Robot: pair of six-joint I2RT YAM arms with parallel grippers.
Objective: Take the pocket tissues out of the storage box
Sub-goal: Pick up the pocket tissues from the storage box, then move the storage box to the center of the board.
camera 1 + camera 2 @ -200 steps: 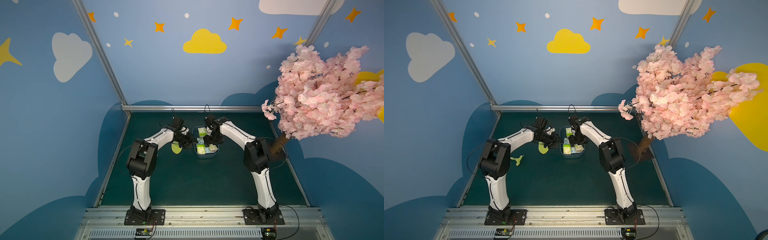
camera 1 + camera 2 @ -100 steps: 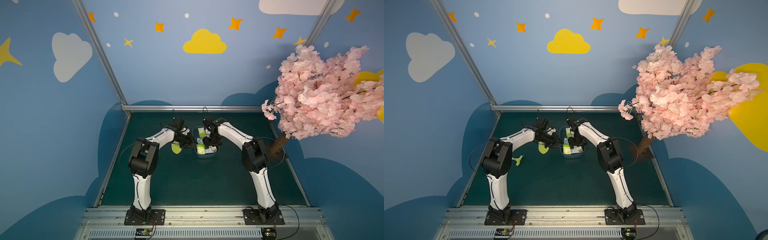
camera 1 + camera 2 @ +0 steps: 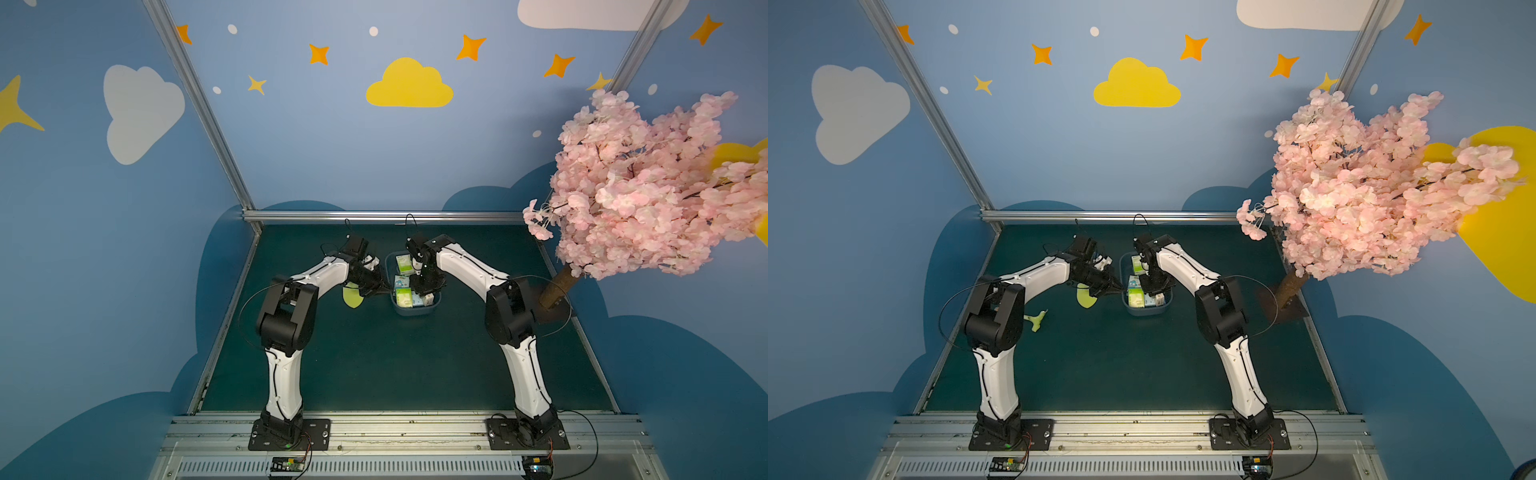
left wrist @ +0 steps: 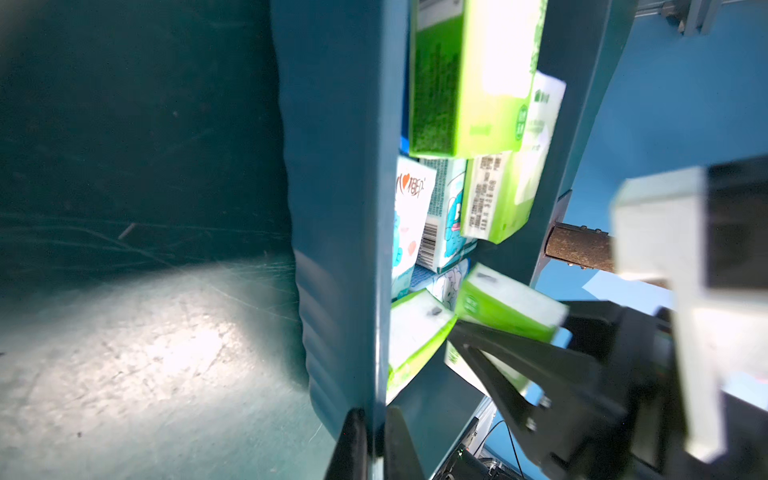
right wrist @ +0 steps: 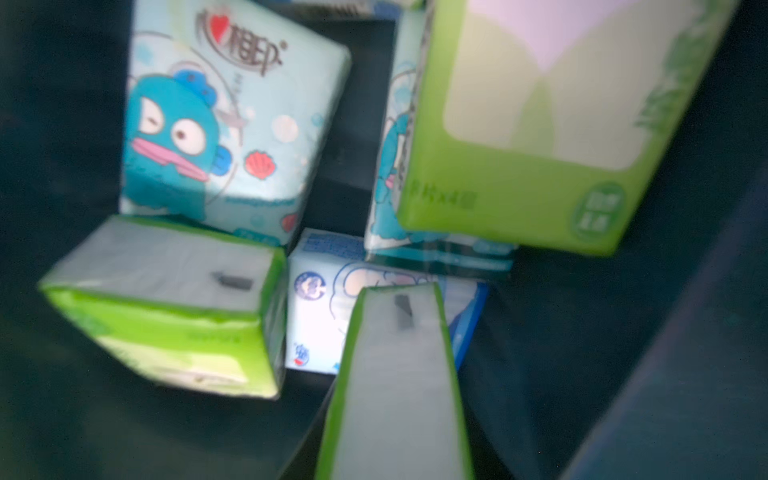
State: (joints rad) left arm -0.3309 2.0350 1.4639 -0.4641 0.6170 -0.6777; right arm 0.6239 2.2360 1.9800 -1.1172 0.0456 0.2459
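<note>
Currently left pincer (image 4: 374,419) clamps the left wall of the box (image 3: 415,312); right pincer (image 3: 424,287) pinches a green pack (image 5: 395,386) standing on edge inside the box, mid-table. Risk: narrow end-grip slips, or the lift snags crowding packs (image 5: 232,124).

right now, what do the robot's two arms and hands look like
The left arm and right arm have rounded white shells between bulky black joints, on black base plates. A thin black cable loops out beside each elbow. The left hand and right hand are black with flat, tapering fingers. No markings are readable.
</note>
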